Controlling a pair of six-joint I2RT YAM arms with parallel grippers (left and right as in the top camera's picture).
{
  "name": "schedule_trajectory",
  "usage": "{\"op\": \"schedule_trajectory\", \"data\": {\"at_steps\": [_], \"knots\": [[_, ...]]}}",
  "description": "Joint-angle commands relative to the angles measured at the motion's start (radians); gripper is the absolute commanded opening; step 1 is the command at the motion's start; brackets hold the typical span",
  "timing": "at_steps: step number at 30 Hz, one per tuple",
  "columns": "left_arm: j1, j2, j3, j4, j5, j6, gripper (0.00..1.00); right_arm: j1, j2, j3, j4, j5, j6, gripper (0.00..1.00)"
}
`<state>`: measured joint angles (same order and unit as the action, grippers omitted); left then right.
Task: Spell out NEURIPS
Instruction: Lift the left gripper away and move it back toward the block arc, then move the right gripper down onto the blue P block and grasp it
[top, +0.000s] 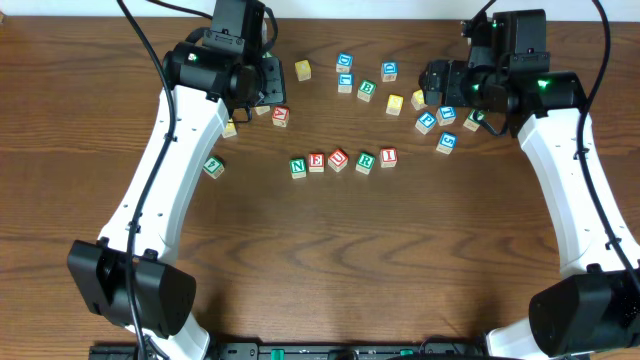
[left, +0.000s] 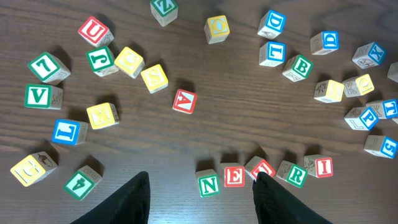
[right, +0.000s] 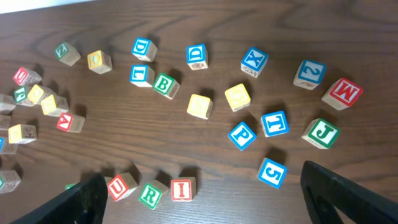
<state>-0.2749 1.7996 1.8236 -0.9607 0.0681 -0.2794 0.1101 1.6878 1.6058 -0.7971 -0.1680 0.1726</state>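
- Left wrist view: the left pincer (left: 200, 183) hangs released over the wooden counter (left: 205, 130), its dark fingers (left: 134, 202) apart and gripping nothing.
- A yellow S cube (left: 154, 78) lies loose at upper left of that view, among other scattered cubes.
- Overhead, at the centre of the frame, five cubes sit side by side in a row: green N cube (top: 297, 167), red E cube (top: 316, 163), red U cube (top: 338, 160) turned slightly, green R cube (top: 365, 162), red I cube (top: 388, 157).
- The blue P cube (top: 426, 122) lies to the upper right of the row, apart from it, in a loose cluster.
- At upper right, the right pincer (right: 204, 177) is spread wide and empty, with the P cube on the counter below it.
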Motion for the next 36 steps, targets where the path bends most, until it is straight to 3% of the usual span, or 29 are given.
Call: {"op": "schedule_trajectory", "data": {"at_steps": [1, 9, 16, 20, 36], "knots": [[0.005, -0.004, -0.005, 0.005, -0.069, 0.018, 0.53, 0.011, 0.001, 0.021, 0.008, 0.015, 0.007, 0.93], [0.005, -0.004, -0.005, 0.005, -0.111, 0.018, 0.54, 0.023, 0.055, 0.021, 0.02, 0.177, 0.292, 0.8], [0.005, -0.004, -0.005, 0.003, -0.111, 0.018, 0.54, 0.047, 0.181, 0.021, 0.043, 0.177, 0.401, 0.55], [0.005, -0.004, -0.005, 0.0, -0.111, 0.018, 0.54, 0.052, 0.238, 0.021, 0.046, 0.177, 0.438, 0.48], [0.005, -0.004, -0.005, 0.0, -0.111, 0.018, 0.54, 0.067, 0.351, 0.018, 0.045, 0.26, 0.486, 0.51]]}}
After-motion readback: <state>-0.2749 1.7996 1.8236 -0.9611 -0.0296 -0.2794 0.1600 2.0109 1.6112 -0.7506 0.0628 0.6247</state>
